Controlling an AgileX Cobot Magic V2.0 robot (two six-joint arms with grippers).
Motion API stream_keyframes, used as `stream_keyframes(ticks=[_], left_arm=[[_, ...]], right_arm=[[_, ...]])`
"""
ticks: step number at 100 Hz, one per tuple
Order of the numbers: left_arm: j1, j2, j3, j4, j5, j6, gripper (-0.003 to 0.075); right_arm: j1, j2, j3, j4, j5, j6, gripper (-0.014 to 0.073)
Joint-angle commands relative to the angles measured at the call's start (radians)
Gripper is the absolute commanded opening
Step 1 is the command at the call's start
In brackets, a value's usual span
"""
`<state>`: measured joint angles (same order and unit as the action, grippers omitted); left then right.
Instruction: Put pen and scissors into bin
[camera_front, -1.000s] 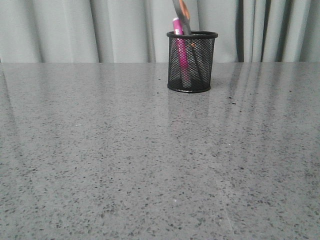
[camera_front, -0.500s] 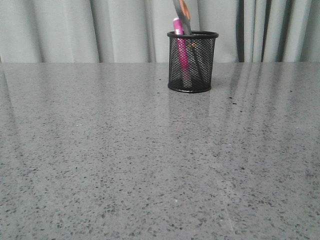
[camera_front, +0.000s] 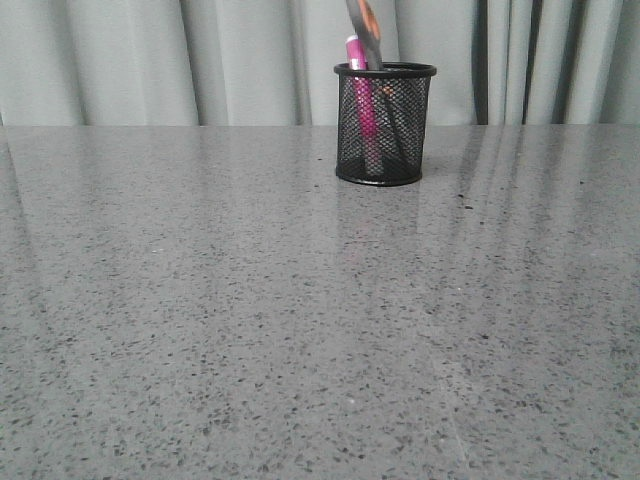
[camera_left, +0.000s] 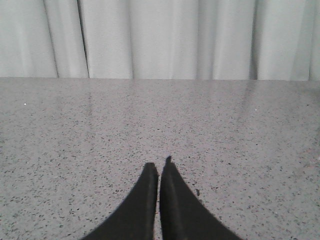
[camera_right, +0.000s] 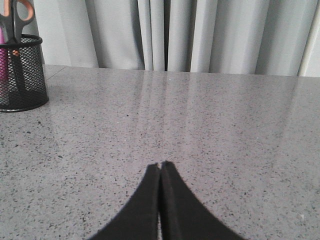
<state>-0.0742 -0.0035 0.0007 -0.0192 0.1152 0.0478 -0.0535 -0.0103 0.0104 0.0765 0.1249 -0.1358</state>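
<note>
The black mesh bin (camera_front: 384, 125) stands upright at the back of the table, right of centre. The pink pen (camera_front: 361, 100) stands inside it, its end poking above the rim. The scissors (camera_front: 365, 30) stand in it too, grey and orange handles up. The bin also shows in the right wrist view (camera_right: 20, 75), with the scissors' handles (camera_right: 17, 15) and the pen (camera_right: 2, 50) inside. My left gripper (camera_left: 159, 167) is shut and empty over bare table. My right gripper (camera_right: 160, 166) is shut and empty, well away from the bin. Neither gripper shows in the front view.
The grey speckled table (camera_front: 300, 320) runs back to grey curtains (camera_front: 150, 60) along its far edge. Nothing else stands on the table in these views.
</note>
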Motion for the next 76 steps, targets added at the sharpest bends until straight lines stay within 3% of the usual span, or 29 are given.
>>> stream_keyframes(ticks=[1,76], left_arm=[[0.003,-0.033,0.045,-0.008,-0.074,-0.009,-0.0019],[0.003,-0.033,0.045,-0.008,-0.074,-0.009,-0.0019]], right_arm=[[-0.004,-0.02,0.014,-0.009,-0.073,-0.001,-0.0075],[-0.004,-0.02,0.014,-0.009,-0.083,-0.001,-0.0075]])
